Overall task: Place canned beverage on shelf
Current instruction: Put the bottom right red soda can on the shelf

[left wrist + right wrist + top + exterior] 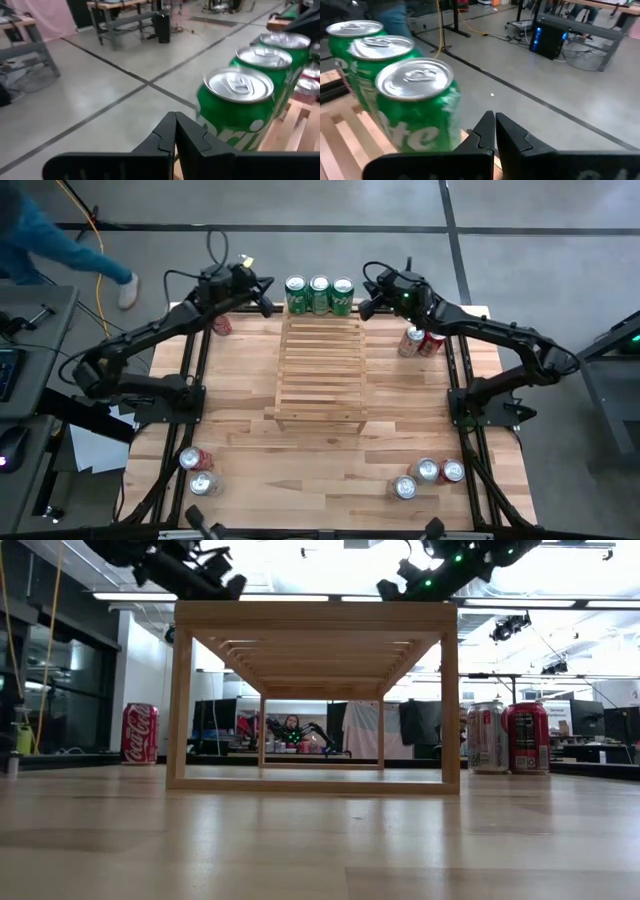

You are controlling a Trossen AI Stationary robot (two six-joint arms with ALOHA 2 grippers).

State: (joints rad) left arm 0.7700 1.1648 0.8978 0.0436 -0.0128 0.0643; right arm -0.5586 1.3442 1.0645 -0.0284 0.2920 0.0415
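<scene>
Overhead, the left arm reaches toward the table's far edge; its left gripper [262, 292], fingers pressed together and holding nothing, hovers just left of 3 green cans [319, 295]. These cans stand upright in a row on the far end of the shelf [321, 370], a slatted wooden rack at the table's middle. The right arm mirrors it; the right gripper [368, 305], fingers also together and empty, sits just right of the cans. Red and silver cans [421, 341] stand on the table [250, 450] near it.
</scene>
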